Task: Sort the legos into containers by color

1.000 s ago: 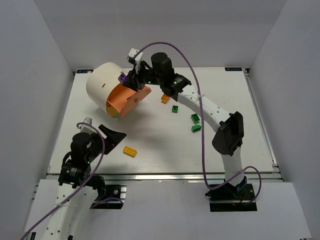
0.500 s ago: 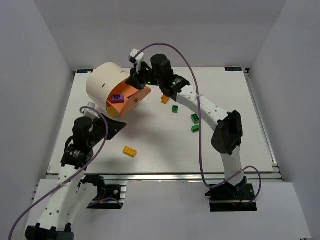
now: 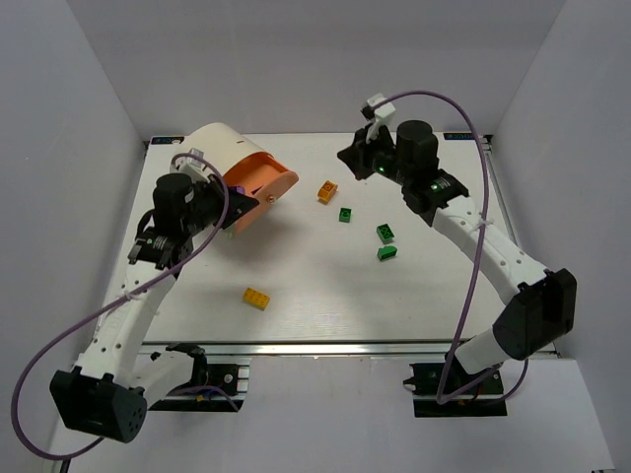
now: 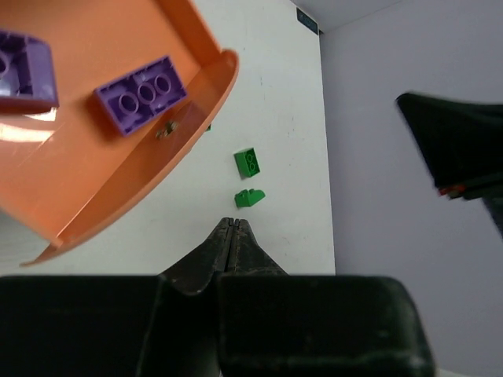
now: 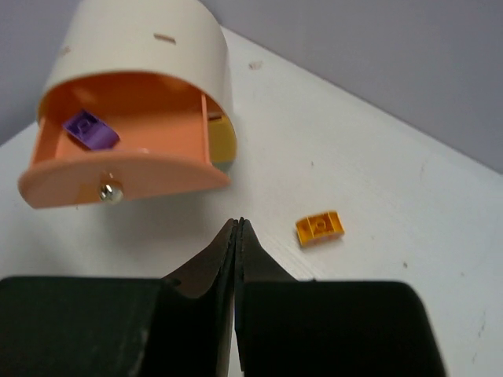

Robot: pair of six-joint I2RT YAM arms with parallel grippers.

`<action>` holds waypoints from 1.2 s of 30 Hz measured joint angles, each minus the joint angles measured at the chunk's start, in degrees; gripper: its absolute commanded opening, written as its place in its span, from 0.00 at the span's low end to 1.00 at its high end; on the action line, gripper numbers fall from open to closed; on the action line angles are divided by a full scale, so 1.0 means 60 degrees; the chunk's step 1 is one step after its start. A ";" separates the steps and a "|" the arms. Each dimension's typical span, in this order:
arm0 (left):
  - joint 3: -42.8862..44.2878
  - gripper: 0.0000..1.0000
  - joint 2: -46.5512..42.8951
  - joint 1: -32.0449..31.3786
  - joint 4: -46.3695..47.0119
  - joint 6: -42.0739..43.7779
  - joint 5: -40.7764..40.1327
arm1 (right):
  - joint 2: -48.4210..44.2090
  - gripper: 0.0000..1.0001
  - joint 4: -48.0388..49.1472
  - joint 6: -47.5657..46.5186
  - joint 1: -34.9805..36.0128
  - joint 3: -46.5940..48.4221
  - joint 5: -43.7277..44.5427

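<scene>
Right fingers [image 5: 222,247] pinched together empty, orange lego [image 5: 320,228] lies on the table [image 5: 377,196] just ahead to their right, long axis crosswise, nearer this arm than the left fingers [image 4: 214,251], likewise pinched empty beside the farther open orange drawer [image 5: 157,177] holding a purple lego [image 5: 90,129].

Bright, even light is cast from above. Soft shadows are thrown on the desk [image 3: 325,286] beside the drum [image 3: 209,148]. Glare is seen on the orange drawer [image 4: 102,181]. The left hand [image 4: 233,224] and right hand [image 5: 237,224] are rendered dark and blurred.
</scene>
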 measured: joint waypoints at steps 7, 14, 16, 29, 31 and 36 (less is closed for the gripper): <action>0.2113 0.08 0.1614 -0.0426 -0.0827 0.1067 -0.0576 | -0.0455 0.00 -0.0098 0.0168 -0.0423 -0.1545 -0.0106; 0.3730 0.13 0.2980 -0.1173 -0.1752 0.2226 -0.0896 | -0.0484 0.00 -0.0204 0.0335 -0.0670 -0.1628 -0.0423; 0.4098 0.15 0.3311 -0.1410 -0.2047 0.2619 -0.0896 | -0.0484 0.00 -0.0208 0.0342 -0.0736 -0.1628 -0.0481; 0.6346 0.26 0.5337 -0.2867 -0.4517 0.4983 -0.3005 | -0.0517 0.00 -0.0248 0.0342 -0.1140 -0.1712 -0.0729; 0.6637 0.28 0.5610 -0.3034 -0.4761 0.5242 -0.3519 | -0.0521 0.00 -0.0321 0.0339 -0.1184 -0.1716 -0.0754; 0.7085 0.31 0.6255 -0.3406 -0.5133 0.5792 -0.4798 | -0.0535 0.00 -0.0375 0.0324 -0.1275 -0.1716 -0.0831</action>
